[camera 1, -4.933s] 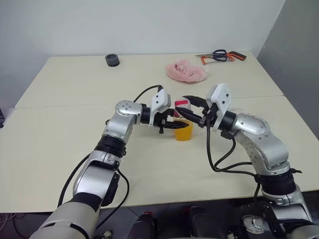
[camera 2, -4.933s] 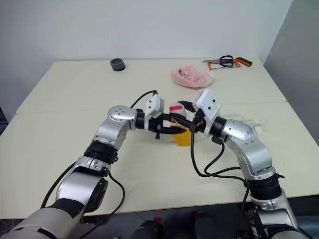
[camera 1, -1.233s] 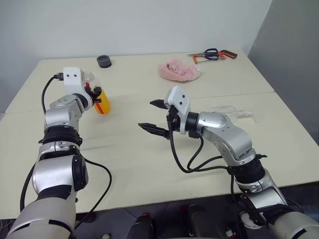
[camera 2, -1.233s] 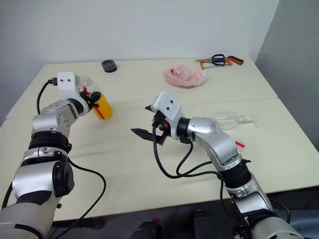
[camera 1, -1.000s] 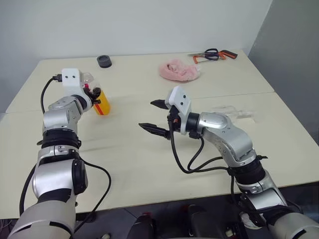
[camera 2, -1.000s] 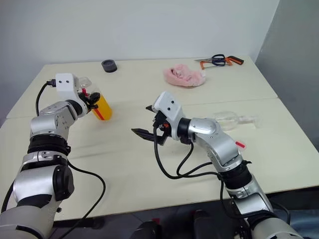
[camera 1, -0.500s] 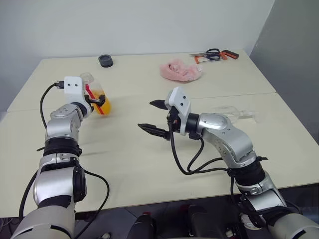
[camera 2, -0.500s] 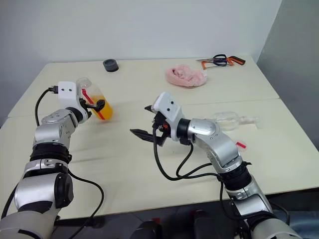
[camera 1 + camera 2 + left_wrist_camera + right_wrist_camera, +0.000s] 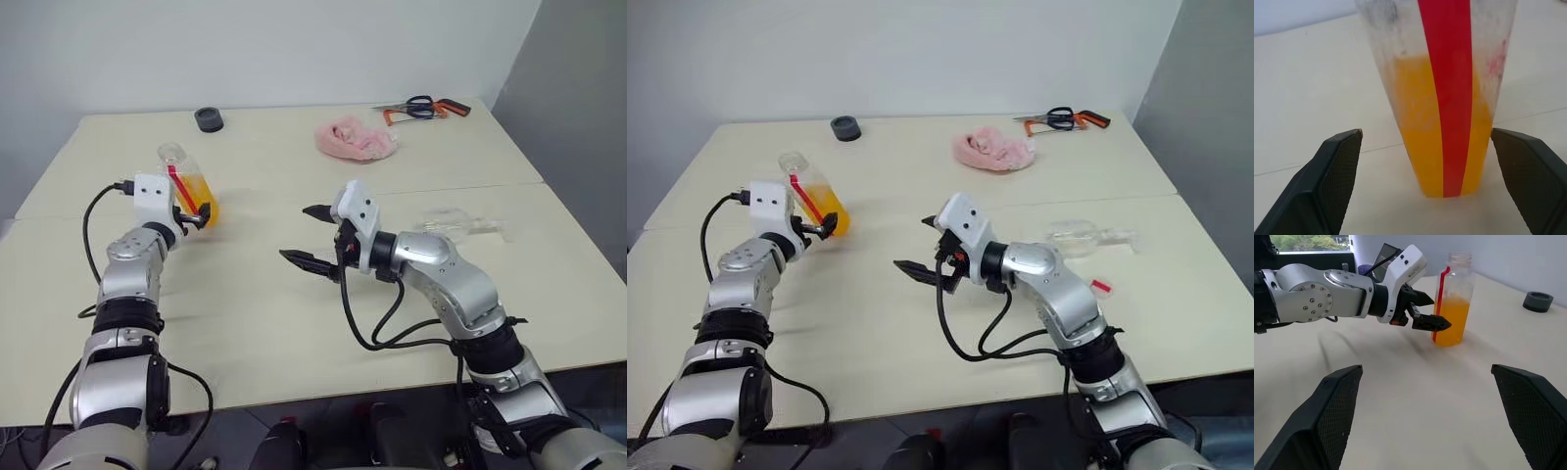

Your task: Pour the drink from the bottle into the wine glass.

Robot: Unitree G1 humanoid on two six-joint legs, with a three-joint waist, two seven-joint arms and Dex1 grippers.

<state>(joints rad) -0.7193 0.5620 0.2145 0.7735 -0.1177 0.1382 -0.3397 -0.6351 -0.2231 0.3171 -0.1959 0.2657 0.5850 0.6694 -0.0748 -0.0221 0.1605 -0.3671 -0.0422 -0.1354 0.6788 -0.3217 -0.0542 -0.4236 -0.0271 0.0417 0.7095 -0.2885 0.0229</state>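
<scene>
Bottle [image 9: 186, 184] stands on the cream table [image 9: 294, 323] at about ten o'clock from the middle of my head view, upright, its base on the tabletop and its open-looking clear neck uppermost. The drink [image 9: 1425, 132] fills roughly its lower half, a translucent orange-yellow, and a red strip [image 9: 1448, 88] runs down the side facing my left wrist. My left gripper [image 9: 199, 214] sits just at the bottle's near side with its two black fingers spread wide; in the left wrist view the bottle rises between the fingers [image 9: 1327, 181] with bare table showing on both sides, so nothing is pinched. My right gripper [image 9: 313, 238] hangs over the middle of the table, well apart from the bottle, fingers likewise spread and empty, pointing toward nine o'clock. The wine glass [image 9: 1080, 236] lies on its side at about three o'clock, beyond my right forearm, bowl toward the centre and foot toward the table's right edge. A small red scrap [image 9: 1100, 285] lies near it. Toward twelve o'clock sit a pink crumpled cloth [image 9: 355, 138], a dark round roll [image 9: 208, 119] and scissors with orange and black handles [image 9: 426, 106].
</scene>
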